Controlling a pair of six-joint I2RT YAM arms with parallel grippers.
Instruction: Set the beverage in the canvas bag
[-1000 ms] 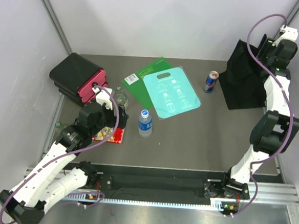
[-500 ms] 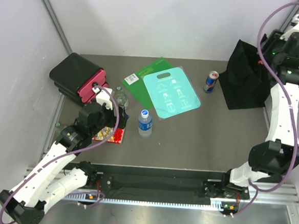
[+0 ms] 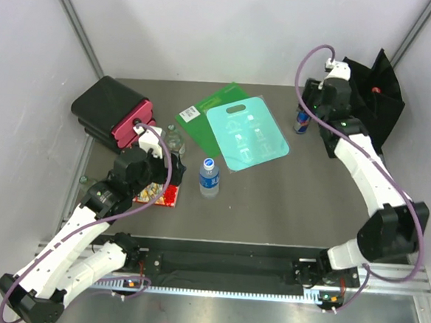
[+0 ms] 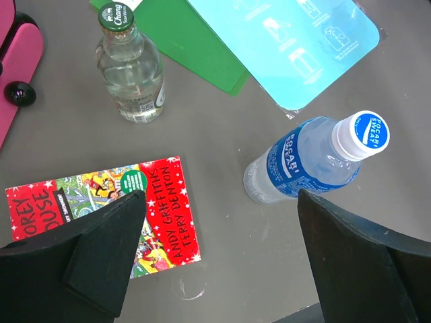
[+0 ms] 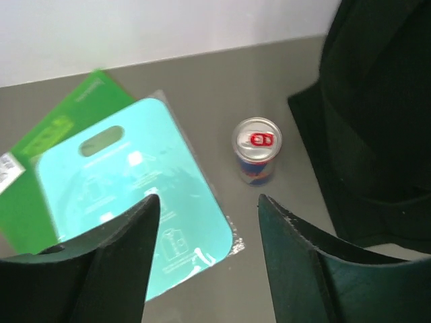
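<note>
A blue and silver can point(image 3: 302, 120) stands upright just left of the black canvas bag point(image 3: 375, 95) at the back right. My right gripper point(image 3: 316, 102) is open and empty, held above the can; in the right wrist view the can point(image 5: 256, 151) lies just beyond the open gripper point(image 5: 207, 202), with the bag point(image 5: 380, 121) to its right. A clear water bottle with a blue label point(image 3: 209, 177) stands mid-table. A glass bottle with a green cap point(image 3: 175, 139) stands to its left. My left gripper point(image 4: 221, 202) is open and empty above the table between the book and the water bottle point(image 4: 306, 165).
A teal sheet point(image 3: 247, 134) lies over a green sheet point(image 3: 208, 113) at the back centre. A black hard case with a red edge point(image 3: 115, 112) sits at the back left. A red book point(image 4: 101, 215) lies under my left gripper, near the glass bottle point(image 4: 131, 74).
My right arm has swung left from over the bag to above the can. The bag now leans toward the right wall. The left arm has not moved.
</note>
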